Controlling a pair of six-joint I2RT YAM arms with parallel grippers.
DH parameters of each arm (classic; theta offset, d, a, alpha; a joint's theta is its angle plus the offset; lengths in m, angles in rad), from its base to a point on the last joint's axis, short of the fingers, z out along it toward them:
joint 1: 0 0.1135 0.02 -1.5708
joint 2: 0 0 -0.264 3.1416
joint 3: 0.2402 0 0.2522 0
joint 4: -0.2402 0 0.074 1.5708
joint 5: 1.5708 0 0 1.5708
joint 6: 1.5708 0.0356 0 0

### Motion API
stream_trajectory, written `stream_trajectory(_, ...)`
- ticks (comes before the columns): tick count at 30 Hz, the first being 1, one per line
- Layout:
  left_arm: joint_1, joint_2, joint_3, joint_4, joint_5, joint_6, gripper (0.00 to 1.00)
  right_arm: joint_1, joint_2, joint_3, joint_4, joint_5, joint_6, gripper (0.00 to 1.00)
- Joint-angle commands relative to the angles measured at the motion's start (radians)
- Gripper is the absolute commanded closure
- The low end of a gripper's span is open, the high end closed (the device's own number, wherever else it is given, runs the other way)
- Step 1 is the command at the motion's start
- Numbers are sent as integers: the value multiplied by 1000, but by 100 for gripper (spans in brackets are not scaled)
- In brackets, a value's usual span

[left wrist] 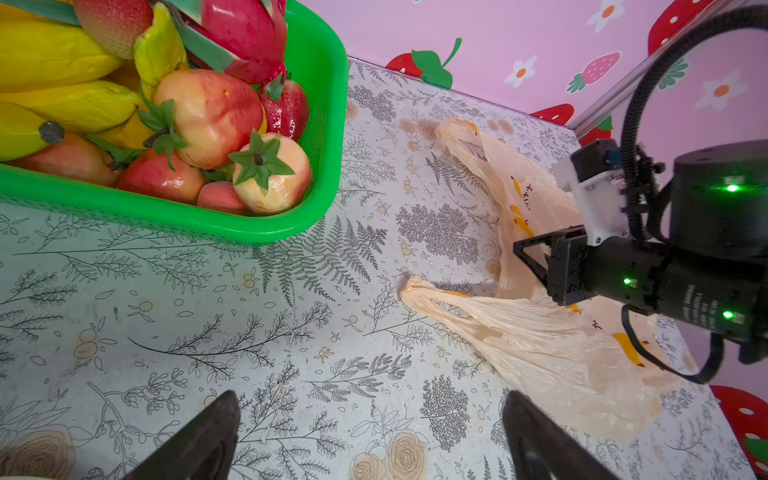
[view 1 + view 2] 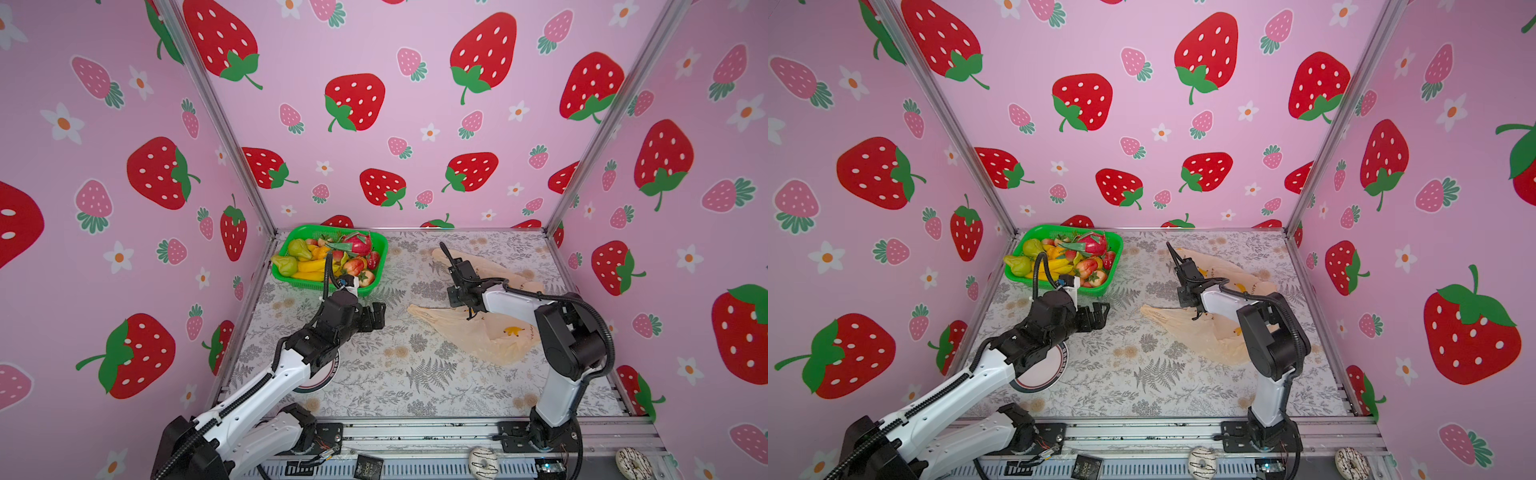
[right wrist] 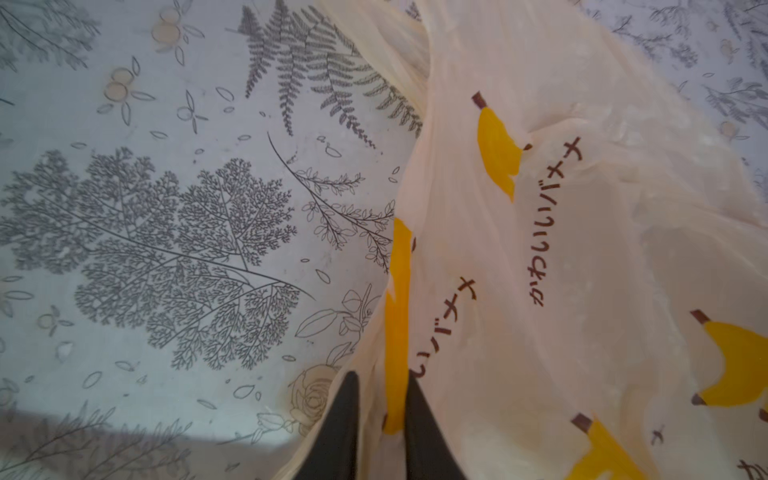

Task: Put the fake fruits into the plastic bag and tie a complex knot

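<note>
Open table (image 2: 395, 374) btw basket (image 2: 376, 266), bag (image 2: 478, 336)

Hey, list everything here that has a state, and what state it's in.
plastic bag: flat on the table, handles unknotted, looks empty
fake fruits: piled in the green basket
left end effector: open, holding nothing
right end effector: closed on a fold of the plastic bag

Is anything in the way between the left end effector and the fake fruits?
Only the near wall of the green basket; the open left end effector is just outside it, and the fake fruits lie uncovered above.
</note>
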Motion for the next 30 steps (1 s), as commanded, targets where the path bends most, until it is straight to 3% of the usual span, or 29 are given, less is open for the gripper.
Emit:
stream_trajectory(1,-4,-8,10,-11,-6,-3,0,-19,-157,-66,46,-99,-22,92)
stream_trajectory(5,-5,-25,13,5,11,-6,0,-78,-401,-164,103,-411,-79,97)
stream_trajectory(9,-5,-43,-18,130,50,-40,1,-141,-577,-205,169,-749,-78,100)
stream_trajectory(12,-6,-41,-45,251,100,-71,2,-157,-624,-199,200,-879,-34,100)
stream_trajectory(15,-6,-34,-65,344,139,-95,2,-186,-638,-196,248,-936,82,100)
stream_trajectory(17,-9,-36,-83,400,163,-123,2,-213,-638,-210,336,-985,224,100)
stream_trajectory(22,-35,-34,-166,533,119,-227,2,-216,-636,-353,757,-1037,610,100)
stream_trajectory(25,-49,-8,-184,567,93,-265,2,-207,-634,-398,864,-1016,704,100)
stream_trajectory(30,-73,64,-141,606,96,-329,2,-178,-649,-423,884,-972,713,100)
